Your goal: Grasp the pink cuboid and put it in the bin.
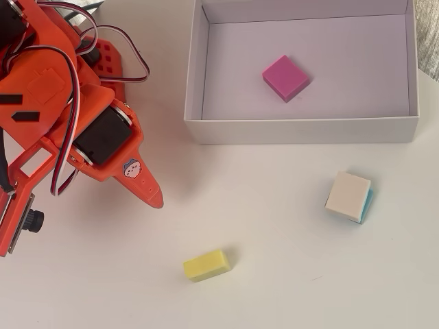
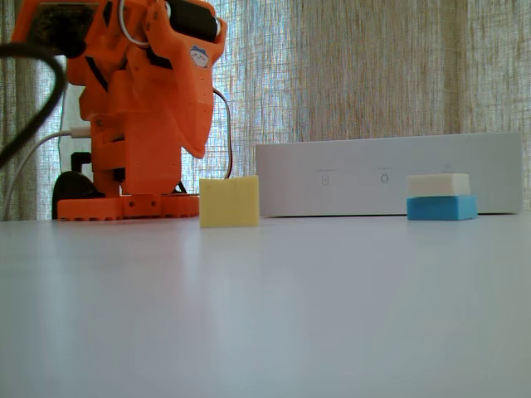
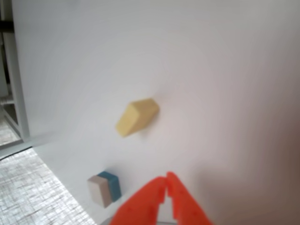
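The pink cuboid point(image 1: 285, 77) lies inside the bin point(image 1: 302, 129). The end effector point(image 3: 166, 183), fingers together and empty, hangs outside the bin.

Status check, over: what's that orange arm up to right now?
Fingers shut, empty. Pink block lies in the bin. Nothing in the way.

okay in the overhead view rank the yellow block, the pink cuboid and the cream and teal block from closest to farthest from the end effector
From the end effector:
1. Yellow block, just below and right of it.
2. Pink cuboid, up right, inside the bin.
3. Cream and teal block, far right on the table.
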